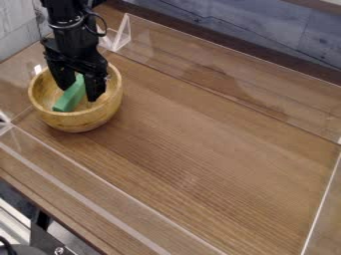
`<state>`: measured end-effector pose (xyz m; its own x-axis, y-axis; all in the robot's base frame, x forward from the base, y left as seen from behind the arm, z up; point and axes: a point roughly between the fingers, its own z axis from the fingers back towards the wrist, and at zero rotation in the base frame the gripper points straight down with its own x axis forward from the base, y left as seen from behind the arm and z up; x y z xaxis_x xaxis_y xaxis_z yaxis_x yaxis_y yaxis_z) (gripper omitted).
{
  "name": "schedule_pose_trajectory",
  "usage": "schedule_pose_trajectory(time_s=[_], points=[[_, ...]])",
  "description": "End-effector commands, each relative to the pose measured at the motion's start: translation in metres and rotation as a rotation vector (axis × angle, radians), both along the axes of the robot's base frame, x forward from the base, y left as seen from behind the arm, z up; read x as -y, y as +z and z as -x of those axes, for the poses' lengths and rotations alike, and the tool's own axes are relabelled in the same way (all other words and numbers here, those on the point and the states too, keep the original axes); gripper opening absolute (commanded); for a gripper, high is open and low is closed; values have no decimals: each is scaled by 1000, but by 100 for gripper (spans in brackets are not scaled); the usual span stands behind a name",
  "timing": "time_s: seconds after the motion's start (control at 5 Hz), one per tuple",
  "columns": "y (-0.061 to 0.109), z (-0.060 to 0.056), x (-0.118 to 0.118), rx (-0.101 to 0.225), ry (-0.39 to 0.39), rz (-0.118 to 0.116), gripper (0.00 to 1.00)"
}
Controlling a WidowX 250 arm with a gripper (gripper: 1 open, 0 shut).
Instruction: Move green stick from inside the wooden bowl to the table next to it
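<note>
**Over the bowl: open jaws straddling the green stick**

Inside the wooden bowl, at the far left end of the table, the green stick is lying tilted, its lower end down in the bowl's hollow and its upper end leaning up toward the far wall. Right above it, the black gripper is pointing straight down into the bowl, jaws spread wide. One finger is hanging on the left of the stick, the other on the right, with the stick's upper end sitting in the gap between them. Whether either finger is actually touching the stick, the view is not telling us; nothing is being pinched. The fingertips are sitting below the bowl's rim on the far side. The arm is rising out of frame directly above the bowl. Behind the bowl, a clear acrylic wall is running along the table's far edge, and another is standing along the near edge in front of the bowl.
</note>
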<state>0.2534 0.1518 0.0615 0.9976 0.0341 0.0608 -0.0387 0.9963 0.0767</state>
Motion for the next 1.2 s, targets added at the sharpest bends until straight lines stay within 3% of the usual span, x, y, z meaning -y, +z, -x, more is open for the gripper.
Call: schedule_pose_trajectory(time_s=[0.0,1.0], points=[[8,-7,-1,29,16,-24,100],[3,-13,-4,30,36,-56,100]])
